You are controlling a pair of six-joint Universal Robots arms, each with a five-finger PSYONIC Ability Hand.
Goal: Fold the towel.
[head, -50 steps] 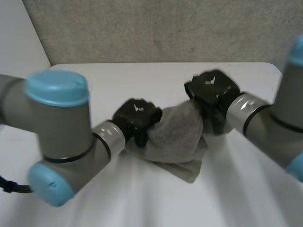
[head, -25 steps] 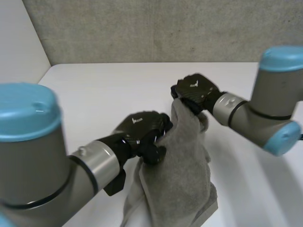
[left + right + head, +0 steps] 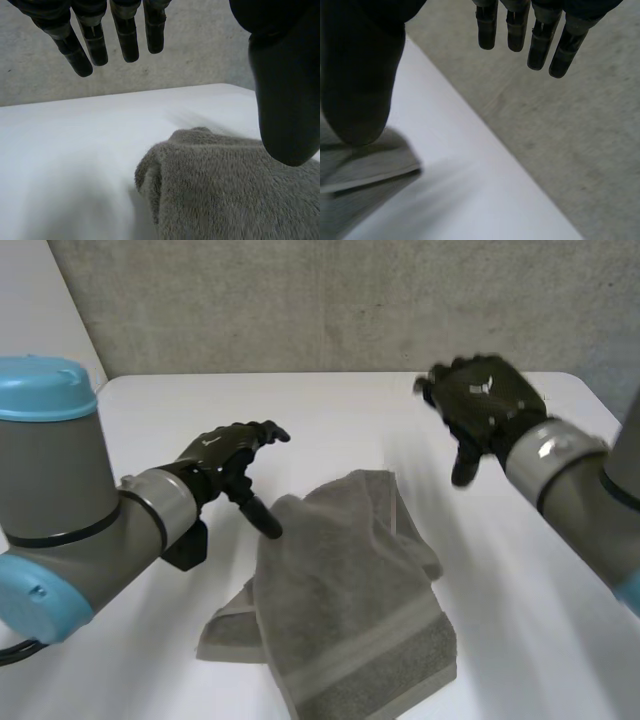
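The grey towel [image 3: 350, 610] lies in a loose, bunched heap near the front middle of the white table [image 3: 330, 420]. My left hand [image 3: 225, 455] hovers just left of the towel's far left corner, fingers straight, holding nothing. In the left wrist view the towel [image 3: 235, 190] lies below the thumb [image 3: 282, 85], apart from the fingers [image 3: 100, 40]. My right hand [image 3: 480, 405] is raised above the table, behind and right of the towel, open and empty. In the right wrist view its fingers [image 3: 530, 35] spread wide, and a towel edge [image 3: 365, 172] lies under the thumb [image 3: 360, 80].
A grey concrete wall [image 3: 330, 300] rises behind the table's far edge. The table's far left corner [image 3: 115, 385] and far right corner [image 3: 575, 380] are in sight. Bare tabletop lies on all sides of the towel.
Both hands held the towel up between them; they have opened and let it go. The towel has dropped onto the table. The left hand moved left, the right hand moved up and right.
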